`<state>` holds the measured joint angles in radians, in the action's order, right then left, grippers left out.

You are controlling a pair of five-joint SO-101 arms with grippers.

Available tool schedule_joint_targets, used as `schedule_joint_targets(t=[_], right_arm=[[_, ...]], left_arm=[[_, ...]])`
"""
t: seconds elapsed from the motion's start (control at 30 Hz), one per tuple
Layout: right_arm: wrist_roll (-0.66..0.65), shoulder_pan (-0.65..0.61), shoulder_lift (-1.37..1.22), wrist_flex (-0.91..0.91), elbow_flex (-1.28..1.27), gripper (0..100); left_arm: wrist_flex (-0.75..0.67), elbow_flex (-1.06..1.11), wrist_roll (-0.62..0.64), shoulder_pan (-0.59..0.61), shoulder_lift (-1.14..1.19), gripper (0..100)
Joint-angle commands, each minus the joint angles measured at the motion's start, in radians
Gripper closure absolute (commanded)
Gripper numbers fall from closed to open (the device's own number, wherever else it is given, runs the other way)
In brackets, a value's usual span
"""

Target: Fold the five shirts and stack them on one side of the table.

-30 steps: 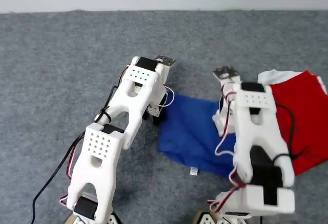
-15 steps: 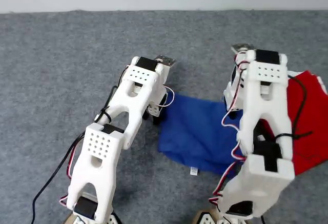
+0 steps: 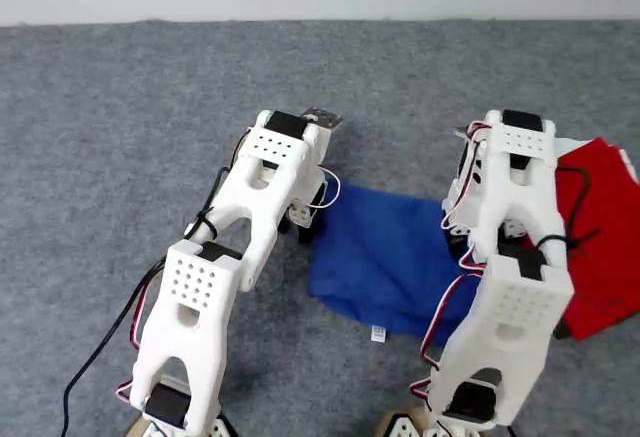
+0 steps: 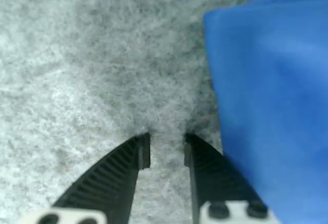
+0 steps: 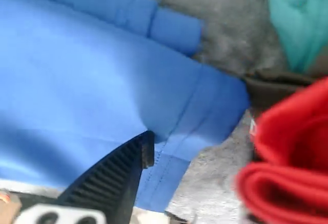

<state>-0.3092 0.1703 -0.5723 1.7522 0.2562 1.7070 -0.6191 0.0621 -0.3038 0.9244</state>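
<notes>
Grey felt covered the worktop (image 3: pixel 120 137). A blue shirt (image 3: pixel 380 257) lay flat on it between the two arms, with a small white label (image 3: pixel 378 333) at its near edge. At the right of the blue shirt, just beside it, a red shirt (image 3: pixel 600 247) lay folded, and a white cloth (image 3: pixel 535 147) showed at its far edge. The left gripper (image 4: pixel 166 143) stood low at the left border of the blue shirt. Its jaws were a little spread, with the tips down on the bare felt just beside the cloth, and they held nothing. The right gripper (image 5: pixel 145 149) was over the blue shirt, near the corner closest to the red shirt. Its jaws were spread wide. In the right wrist view a teal cloth (image 5: pixel 300 19) lay near the red shirt.
</notes>
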Motion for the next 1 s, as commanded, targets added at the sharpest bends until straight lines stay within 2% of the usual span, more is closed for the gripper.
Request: schedule_joint_targets(t=[0.0,0.1,0.17,0.43,0.77,0.97], right_arm=[[-0.077,0.013,0.039,0.045,-0.002,47.4],[-0.166,-0.021,0.074,0.044,-0.058,38.5],[-0.169,-0.061,0.082,0.042,-0.095,36.6],[-0.091,-0.214,0.082,0.039,-0.121,36.6],[-0.055,-0.145,0.031,-0.170,-0.232,36.6],[0.018,-0.300,-0.064,-0.174,-0.230,39.6]], left_arm=[[-0.020,0.005,0.006,0.040,0.032,90],[-0.020,0.005,0.006,0.040,0.032,90],[-0.020,0.005,0.006,0.040,0.032,90],[-0.020,0.007,0.006,0.040,0.032,90],[-0.020,0.007,0.006,0.040,0.032,90],[-0.020,0.007,0.006,0.040,0.032,90]])
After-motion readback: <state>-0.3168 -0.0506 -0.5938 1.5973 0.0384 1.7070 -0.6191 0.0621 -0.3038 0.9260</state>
